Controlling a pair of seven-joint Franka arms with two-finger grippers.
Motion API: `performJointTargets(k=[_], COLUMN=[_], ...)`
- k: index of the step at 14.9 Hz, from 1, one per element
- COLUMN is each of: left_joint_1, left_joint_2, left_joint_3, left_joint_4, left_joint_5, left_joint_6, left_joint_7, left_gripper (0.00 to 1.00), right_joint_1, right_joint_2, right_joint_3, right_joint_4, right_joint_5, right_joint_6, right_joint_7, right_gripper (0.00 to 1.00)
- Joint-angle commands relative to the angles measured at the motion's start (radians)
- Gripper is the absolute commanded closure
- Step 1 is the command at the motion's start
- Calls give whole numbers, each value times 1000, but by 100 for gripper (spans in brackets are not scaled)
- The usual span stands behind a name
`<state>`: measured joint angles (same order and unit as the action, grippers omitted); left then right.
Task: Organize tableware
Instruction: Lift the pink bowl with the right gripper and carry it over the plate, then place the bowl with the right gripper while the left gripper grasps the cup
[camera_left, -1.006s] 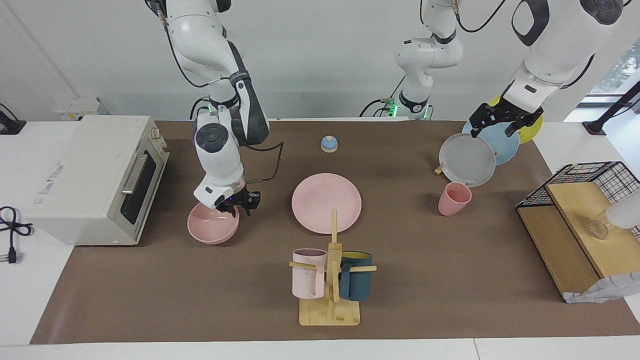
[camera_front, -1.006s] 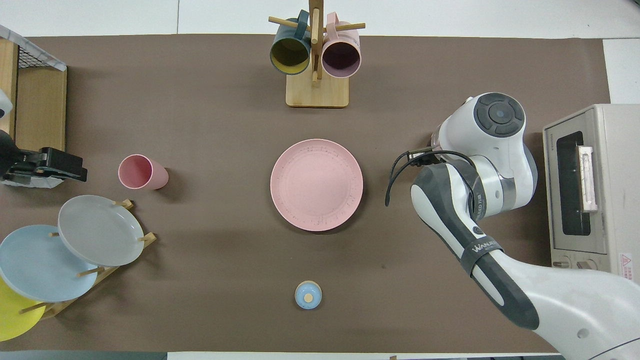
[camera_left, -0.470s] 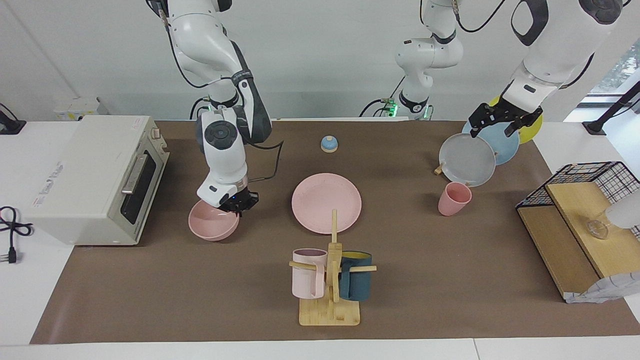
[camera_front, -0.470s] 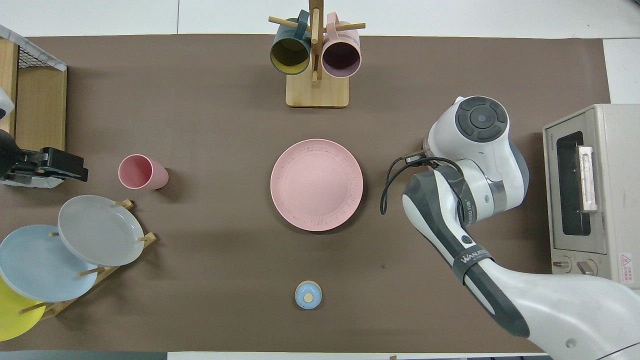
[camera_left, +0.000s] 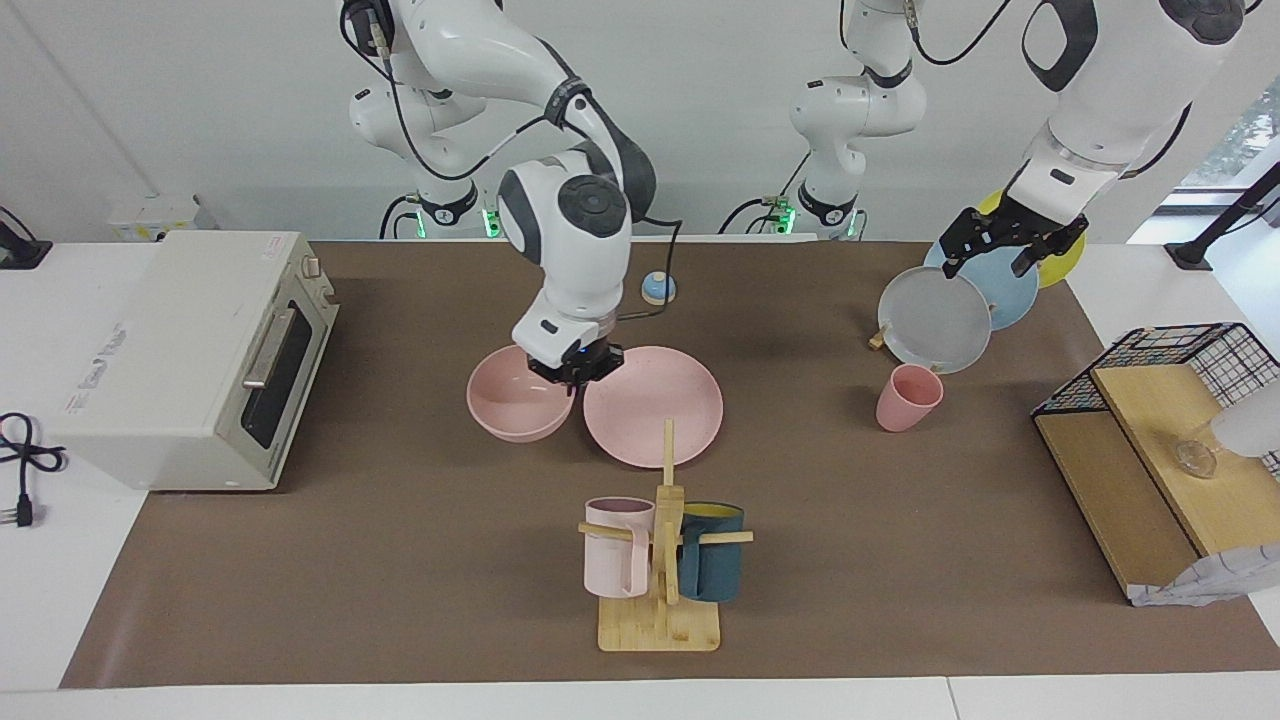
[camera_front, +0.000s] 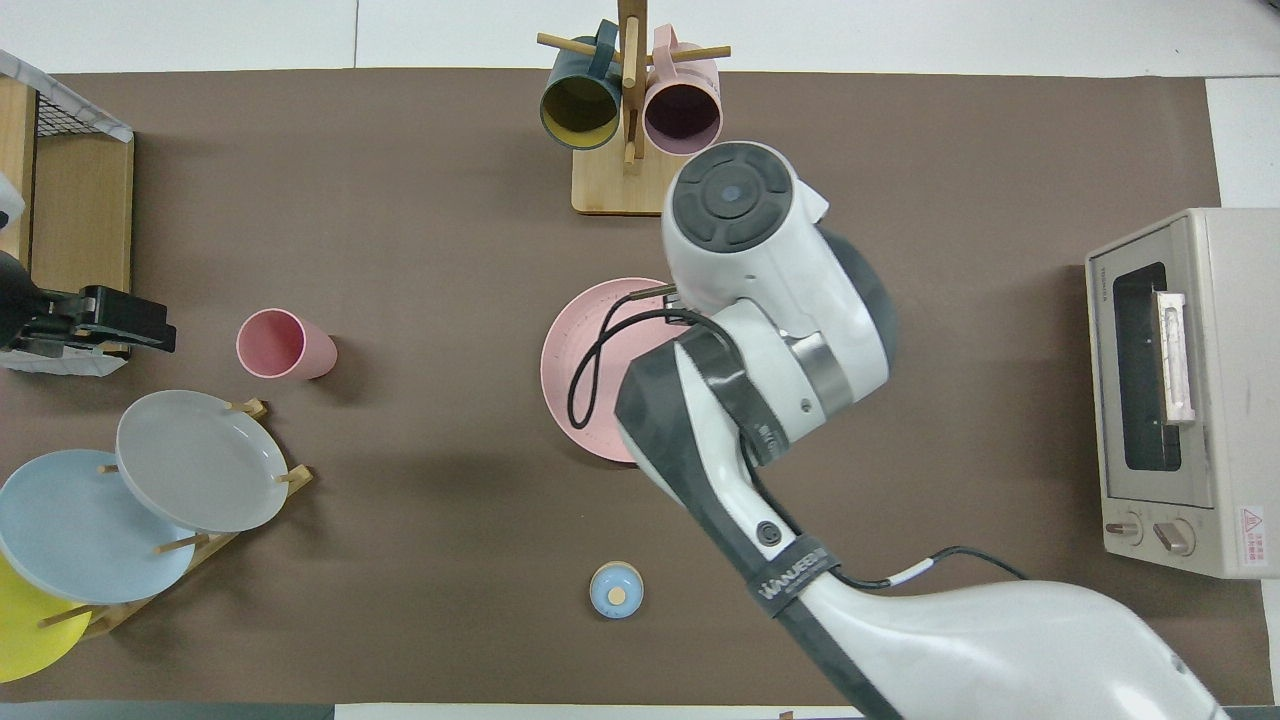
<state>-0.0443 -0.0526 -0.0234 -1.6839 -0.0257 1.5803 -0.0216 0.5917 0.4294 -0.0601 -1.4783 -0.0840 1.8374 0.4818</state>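
Note:
My right gripper (camera_left: 573, 368) is shut on the rim of the pink bowl (camera_left: 515, 398) and holds it well above the mat, beside the pink plate (camera_left: 660, 412), toward the right arm's end. In the overhead view my right arm hides the bowl and part of the plate (camera_front: 590, 370). The pink cup (camera_left: 908, 397) stands upright toward the left arm's end; it also shows in the overhead view (camera_front: 285, 344). My left gripper (camera_left: 1000, 248) hangs open and empty over the plate rack, and waits.
A rack holds grey (camera_left: 935, 320), blue and yellow plates near the left arm. A mug tree (camera_left: 660, 565) with a pale pink and a dark blue mug stands farther from the robots than the plate. A toaster oven (camera_left: 190, 350), a small blue bell (camera_left: 658, 288) and a wire-and-wood shelf (camera_left: 1160, 420) are also there.
My right gripper has closed on the bowl's rim, lifted it from in front of the toaster oven and carried it toward the plate. The left arm has barely moved.

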Motion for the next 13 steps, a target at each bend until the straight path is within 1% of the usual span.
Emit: performJointTargets(k=[1, 2, 3, 5, 6, 8, 13], left_joint_1=[0, 0, 0, -25, -37, -57, -59], left_joint_2=[55, 77, 120, 192, 213, 226, 218], left_joint_3=[-6, -6, -7, -7, -7, -7, -9], left_joint_4=[-28, -37, -39, -49, -78, -138, -220], left_joint_5=[12, 7, 1, -8, -10, -37, -48], left_joint_6=[67, 91, 122, 185, 237, 338, 383], left_joint_7=[-17, -18, -38, -102, -125, -196, -219], left_gripper=[0, 0, 0, 0, 0, 0, 0], right_joint_1=[83, 111, 118, 122, 128, 132, 164], right_joint_2=[86, 110, 126, 127, 127, 127, 132], right_joint_3=[3, 5, 5, 20, 28, 31, 40], right_joint_4=[82, 96, 110, 111, 110, 96, 46], right_joint_5=[9, 10, 13, 21, 21, 24, 50], right_joint_6=[5, 31, 51, 69, 88, 140, 178], right_joint_7=[137, 184, 217, 227, 230, 228, 232], right_gripper=[100, 100, 100, 100, 100, 100, 100])
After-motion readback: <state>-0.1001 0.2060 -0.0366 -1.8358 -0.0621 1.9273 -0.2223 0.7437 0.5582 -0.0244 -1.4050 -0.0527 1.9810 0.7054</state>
